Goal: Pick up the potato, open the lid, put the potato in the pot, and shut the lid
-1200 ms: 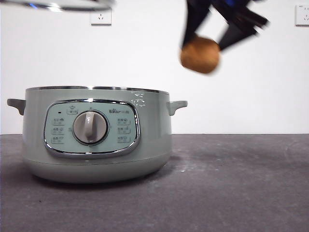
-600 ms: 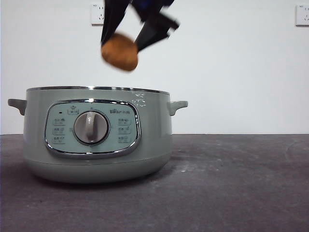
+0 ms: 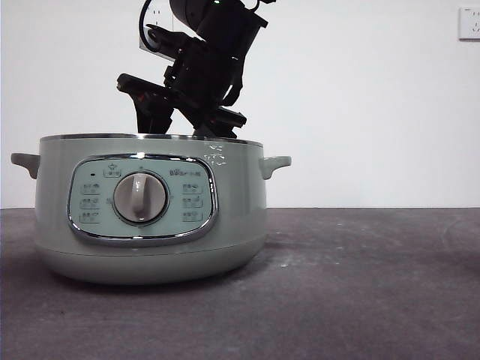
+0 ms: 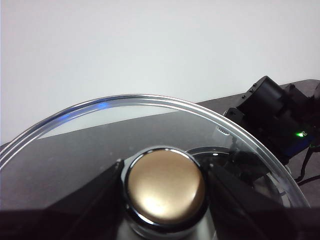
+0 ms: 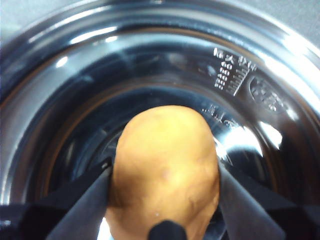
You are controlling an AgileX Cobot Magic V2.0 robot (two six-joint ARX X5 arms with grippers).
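The pale green pot (image 3: 150,217) stands open on the left of the table. My right gripper (image 3: 184,126) reaches down into it from above, its tips below the chrome rim. In the right wrist view it (image 5: 165,192) is shut on the orange-brown potato (image 5: 165,170), held inside the shiny inner bowl (image 5: 250,75). The potato is hidden in the front view. My left gripper (image 4: 165,192) is shut on the knob (image 4: 165,182) of the glass lid (image 4: 150,117) and holds the lid up, out of the front view.
The dark grey table (image 3: 360,285) stretches to the right of the pot. A white wall with a socket (image 3: 469,22) stands behind. The right arm's dark body (image 4: 277,120) shows beside the lid in the left wrist view.
My right gripper has moved left and down with the potato, from high at the right to inside the pot's mouth. The lid's edge has left the front view's top left corner.
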